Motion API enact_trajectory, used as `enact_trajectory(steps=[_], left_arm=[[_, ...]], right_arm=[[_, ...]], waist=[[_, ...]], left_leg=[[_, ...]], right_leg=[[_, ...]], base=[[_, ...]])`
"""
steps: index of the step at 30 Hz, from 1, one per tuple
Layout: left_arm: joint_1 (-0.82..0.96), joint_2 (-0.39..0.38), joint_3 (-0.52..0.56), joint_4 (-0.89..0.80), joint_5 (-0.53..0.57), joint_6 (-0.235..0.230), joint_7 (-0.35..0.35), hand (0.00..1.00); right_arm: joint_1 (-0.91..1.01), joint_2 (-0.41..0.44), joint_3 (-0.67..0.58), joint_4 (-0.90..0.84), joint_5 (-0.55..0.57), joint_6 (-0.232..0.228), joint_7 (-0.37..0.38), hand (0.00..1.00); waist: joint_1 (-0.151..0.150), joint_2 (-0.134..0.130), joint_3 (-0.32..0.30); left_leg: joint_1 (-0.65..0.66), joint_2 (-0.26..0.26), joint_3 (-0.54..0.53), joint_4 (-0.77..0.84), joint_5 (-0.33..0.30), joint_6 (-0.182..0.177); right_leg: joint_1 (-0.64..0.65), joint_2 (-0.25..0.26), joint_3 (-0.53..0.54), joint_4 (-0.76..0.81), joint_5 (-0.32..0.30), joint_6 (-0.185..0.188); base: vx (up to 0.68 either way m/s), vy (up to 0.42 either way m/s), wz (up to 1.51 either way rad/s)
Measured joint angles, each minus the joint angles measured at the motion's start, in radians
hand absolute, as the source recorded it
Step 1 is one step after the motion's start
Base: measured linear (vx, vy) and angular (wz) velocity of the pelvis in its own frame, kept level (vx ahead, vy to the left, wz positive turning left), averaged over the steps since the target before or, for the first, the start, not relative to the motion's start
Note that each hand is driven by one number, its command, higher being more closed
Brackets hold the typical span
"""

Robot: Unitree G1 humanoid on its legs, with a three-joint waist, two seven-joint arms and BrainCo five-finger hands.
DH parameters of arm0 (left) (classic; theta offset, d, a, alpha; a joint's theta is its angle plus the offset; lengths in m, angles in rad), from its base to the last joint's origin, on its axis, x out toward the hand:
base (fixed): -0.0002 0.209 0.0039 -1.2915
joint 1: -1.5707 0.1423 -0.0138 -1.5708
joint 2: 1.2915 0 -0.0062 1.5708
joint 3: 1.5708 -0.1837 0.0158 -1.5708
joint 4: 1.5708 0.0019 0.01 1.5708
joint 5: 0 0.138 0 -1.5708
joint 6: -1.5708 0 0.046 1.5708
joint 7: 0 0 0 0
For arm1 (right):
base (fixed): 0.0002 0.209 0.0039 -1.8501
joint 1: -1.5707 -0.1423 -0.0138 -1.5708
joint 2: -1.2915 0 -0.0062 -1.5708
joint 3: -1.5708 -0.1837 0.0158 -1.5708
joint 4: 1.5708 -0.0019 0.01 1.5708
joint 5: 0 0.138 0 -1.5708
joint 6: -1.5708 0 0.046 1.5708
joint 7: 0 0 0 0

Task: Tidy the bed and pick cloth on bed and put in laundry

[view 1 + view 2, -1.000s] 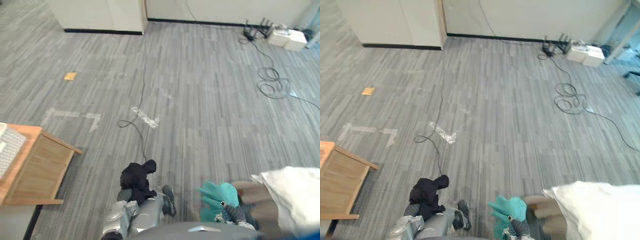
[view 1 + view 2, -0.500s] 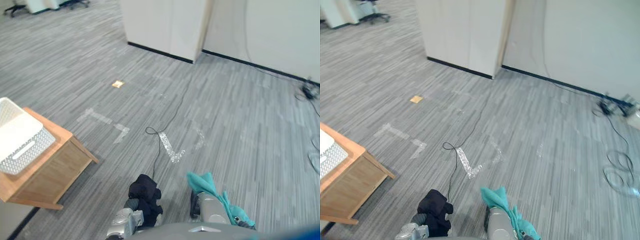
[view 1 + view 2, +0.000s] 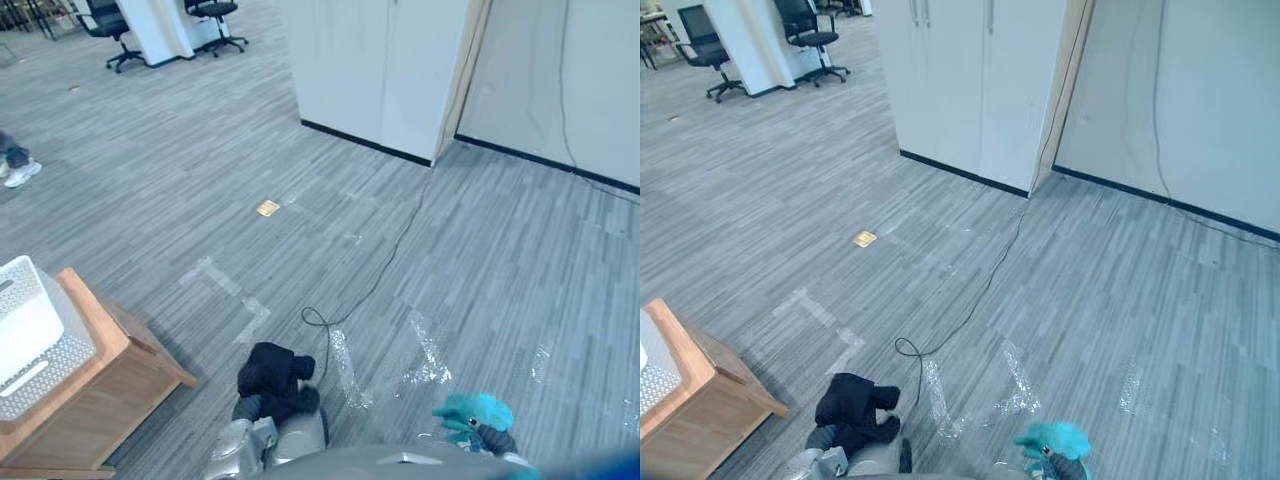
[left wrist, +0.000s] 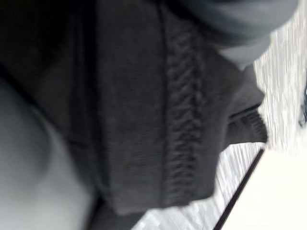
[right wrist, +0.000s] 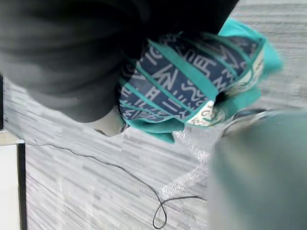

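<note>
Camera swung left off the bed; both cloths carried, neither binned yet.
Wooden table (image 3: 120, 375) with white basket (image 3: 28, 335) stood near; black cloth (image 3: 272, 372) draped the left hand (image 3: 252, 408), teal cloth (image 3: 472, 412) the right hand (image 3: 493, 438); neither grip could be told.

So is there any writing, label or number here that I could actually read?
No readable text anywhere.
On the teal cloth: white letter-like marks on navy bands, not legible as words.
On the white basket: no print visible.
On the tan patch on the floor: too small to tell.
</note>
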Motion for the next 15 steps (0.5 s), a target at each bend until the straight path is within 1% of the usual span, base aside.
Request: enact_trajectory(steps=[1, 2, 3, 4, 5, 6, 7, 8, 9, 10, 11, 12, 13, 14, 15], left_arm=[[-0.003, -0.004, 0.0, 0.0, -0.012, 0.018, 0.0, 1.0], [-0.008, -0.003, 0.0, 0.006, -0.027, 0.039, 0.0, 1.0], [-0.009, -0.001, 0.001, 0.011, -0.028, 0.052, 0.0, 1.0], [-0.01, 0.005, 0.004, 0.02, -0.037, 0.066, 0.003, 1.0], [-0.014, 0.004, 0.023, 0.025, -0.056, 0.075, 0.013, 1.0], [-0.014, 0.003, 0.038, 0.024, -0.067, 0.077, 0.02, 1.0], [-0.014, 0.002, 0.063, 0.025, -0.078, 0.084, 0.035, 1.0], [-0.013, 0.003, 0.063, 0.03, -0.102, 0.09, 0.06, 1.0], [-0.012, 0.003, 0.063, 0.032, -0.11, 0.091, 0.069, 1.0], [-0.011, 0.005, 0.063, 0.032, -0.114, 0.094, 0.088, 1.0], [-0.01, 0.006, 0.063, 0.034, -0.111, 0.097, 0.097, 1.0], [-0.01, 0.011, 0.061, 0.038, -0.092, 0.109, 0.1, 1.0], [-0.007, 0.016, 0.061, 0.041, -0.089, 0.111, 0.102, 1.0], [-0.006, 0.019, 0.062, 0.043, -0.071, 0.11, 0.107, 1.0], [0.005, 0.028, 0.06, 0.055, 0.007, 0.1, 0.122, 1.0]], right_arm=[[0.007, 0.001, -0.018, -0.001, -0.018, 0.0, -0.003, 1.0], [0.013, 0.012, -0.047, 0.015, -0.031, 0.0, -0.007, 1.0], [0.017, 0.021, -0.058, 0.03, -0.031, 0.0, -0.01, 1.0], [0.013, 0.031, -0.072, 0.046, -0.032, 0.0, -0.015, 1.0], [0.006, 0.038, -0.082, 0.051, -0.033, 0.0, -0.019, 1.0], [0.004, 0.038, -0.082, 0.055, -0.033, 0.0, -0.021, 1.0], [-0.013, 0.039, -0.081, 0.057, -0.045, 0.0, -0.023, 1.0], [-0.031, 0.037, -0.076, 0.055, -0.063, 0.002, -0.025, 1.0], [-0.037, 0.035, -0.074, 0.053, -0.07, 0.002, -0.024, 1.0], [-0.053, 0.042, -0.075, 0.052, -0.07, 0.007, -0.025, 1.0], [-0.056, 0.043, -0.075, 0.053, -0.07, 0.012, -0.024, 1.0], [-0.057, 0.044, -0.076, 0.053, -0.07, 0.022, -0.025, 1.0], [-0.06, 0.04, -0.075, 0.053, -0.069, 0.024, -0.025, 1.0], [-0.059, 0.035, -0.075, 0.052, -0.066, 0.026, -0.025, 1.0], [-0.036, 0.025, -0.062, 0.041, -0.045, 0.033, -0.025, 1.0]], waist=[[-0.008, 0.012, 0.004], [-0.018, 0.0, 0.0], [-0.02, -0.018, -0.008], [-0.01, -0.031, -0.015], [0.007, -0.04, -0.018], [0.024, -0.046, -0.017], [0.045, -0.054, -0.018], [0.05, -0.054, -0.02], [0.053, -0.053, -0.023], [0.057, -0.057, -0.026], [0.059, -0.059, -0.033], [0.061, -0.059, -0.048], [0.063, -0.065, -0.051], [0.062, -0.066, -0.051], [0.056, -0.057, -0.061]], left_leg=[[0.015, -0.019, 0.114, -0.173, 0.123, 0.039], [0.039, -0.047, 0.248, -0.279, 0.143, 0.185], [0.056, -0.072, 0.288, -0.325, 0.138, 0.194], [0.075, -0.113, 0.331, -0.4, 0.125, 0.215], [0.086, -0.14, 0.338, -0.43, 0.112, 0.264], [0.096, -0.154, 0.329, -0.438, 0.108, 0.27], [0.112, -0.178, 0.289, -0.444, 0.095, 0.275], [0.125, -0.187, 0.247, -0.42, 0.07, 0.277], [0.128, -0.187, 0.225, -0.405, 0.054, 0.275], [0.143, -0.185, 0.183, -0.378, 0.023, 0.273], [0.147, -0.183, 0.156, -0.367, 0.005, 0.266], [0.158, -0.18, 0.098, -0.356, -0.022, 0.258], [0.19, -0.183, 0.049, -0.36, -0.041, 0.246], [0.212, -0.186, 0.021, -0.364, -0.046, 0.24], [0.289, -0.187, -0.063, -0.407, -0.046, 0.23]], right_leg=[[0.045, 0.012, -0.051, -0.016, -0.022, 0.037], [0.085, 0.014, -0.114, -0.024, -0.038, 0.064], [0.098, 0.006, -0.15, -0.025, -0.04, 0.067], [0.107, -0.005, -0.205, -0.022, -0.03, 0.084], [0.113, -0.01, -0.232, -0.019, -0.019, 0.103], [0.118, -0.017, -0.239, -0.017, -0.01, 0.117], [0.134, -0.018, -0.24, -0.01, 0.014, 0.131], [0.147, -0.017, -0.235, 0.022, 0.05, 0.127], [0.147, -0.018, -0.233, 0.052, 0.066, 0.13], [0.137, -0.026, -0.224, 0.145, 0.1, 0.131], [0.115, -0.034, -0.216, 0.21, 0.124, 0.146], [0.05, -0.062, -0.18, 0.397, 0.188, 0.158], [-0.047, -0.112, -0.124, 0.65, 0.228, 0.116], [-0.09, -0.139, -0.104, 0.764, 0.217, 0.101], [-0.181, -0.208, -0.097, 0.961, 0.172, 0.066]], base=[[0.03, 0.258, 1.27], [0.14, 0.247, 1.57], [0.35, 0.191, 1.79], [0.47, 0.148, 1.59], [0.48, 0.145, 1.29], [0.47, 0.131, 0.9], [0.45, 0.14, 0.85], [0.43, 0.146, 0.91], [0.38, 0.171, 1.05], [0.26, 0.115, 0.86], [0.29, 0.158, 1.13], [0.21, 0.18, 1.12], [0.18, 0.205, 1.12], [0.06, 0.252, 1.48], [-0.01, 0.211, 1.34]])
